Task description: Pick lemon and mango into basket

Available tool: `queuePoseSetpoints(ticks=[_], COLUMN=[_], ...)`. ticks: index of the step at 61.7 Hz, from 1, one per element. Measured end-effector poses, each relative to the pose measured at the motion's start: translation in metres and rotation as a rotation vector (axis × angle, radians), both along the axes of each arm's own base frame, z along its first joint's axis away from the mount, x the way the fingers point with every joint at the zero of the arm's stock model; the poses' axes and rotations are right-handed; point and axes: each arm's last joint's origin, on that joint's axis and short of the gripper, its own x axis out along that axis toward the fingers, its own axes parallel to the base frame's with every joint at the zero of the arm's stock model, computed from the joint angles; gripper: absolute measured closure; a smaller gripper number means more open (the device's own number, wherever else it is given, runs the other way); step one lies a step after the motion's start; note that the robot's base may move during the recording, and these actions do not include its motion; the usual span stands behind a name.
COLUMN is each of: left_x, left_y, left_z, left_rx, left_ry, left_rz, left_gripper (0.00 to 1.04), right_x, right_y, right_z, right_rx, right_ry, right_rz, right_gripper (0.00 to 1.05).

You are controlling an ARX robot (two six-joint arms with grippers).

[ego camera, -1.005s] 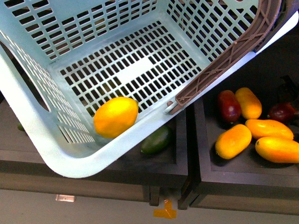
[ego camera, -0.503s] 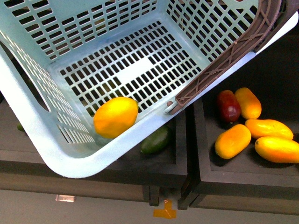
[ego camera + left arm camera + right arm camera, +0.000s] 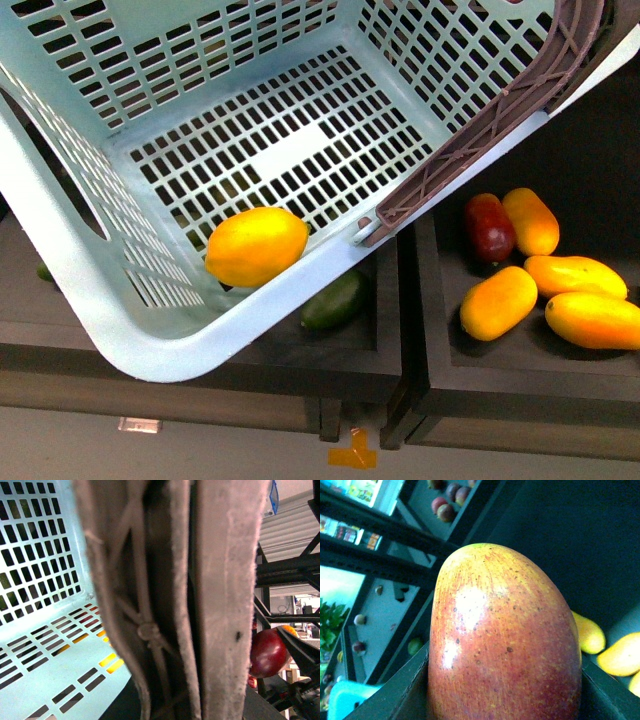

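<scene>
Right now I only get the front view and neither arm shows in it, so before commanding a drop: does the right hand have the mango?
Observer: Yes. The right wrist view shows the red-orange mango between the dark fingers of the right hand.
Operator: And the left arm?
Observer: Its wrist view is filled by the brown handle of the basket, right up against the camera.

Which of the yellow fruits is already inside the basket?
The plump lemon, lying on the basket floor by its near rim. The four longer yellow ones lie outside, in the right-hand bin.
</scene>
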Motion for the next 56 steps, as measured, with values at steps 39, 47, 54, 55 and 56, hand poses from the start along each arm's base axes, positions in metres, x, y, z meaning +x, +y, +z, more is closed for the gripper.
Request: queuePoseSetpoints(ticks=[39,47,54,55,56], left_x=[0.0,0.0,0.0,0.0,0.0], left_y=[0.0,0.0,0.0,0.0,0.0], left_z=[0.0,0.0,-0.001,-0.001,-0.001], left_rx=[0.001,0.0,-0.005,-0.004,-0.002], left_ry=[0.0,0.0,0.008,0.008,0.006], left_rz=[0.001,0.0,-0.002,0.006,0.005], left_gripper=[0.88,0.88,0.88,0.88,0.88], right_x=[0.041,0.039,0.026,0.023,0.02], right_y=[0.16,0.166,0.147,0.142,0.135], right_z=[-0.025,-0.029,-0.022,-0.02,-0.018], right_rx=[-0.068,-0.086,-0.112,-0.127,-0.168], right_ry=[0.071,0.079,0.035,0.021,-0.018], right_rz=[0.301,0.33,0.311,0.303,0.289], right_gripper=[0.34,0.12,0.09,0.09,0.11])
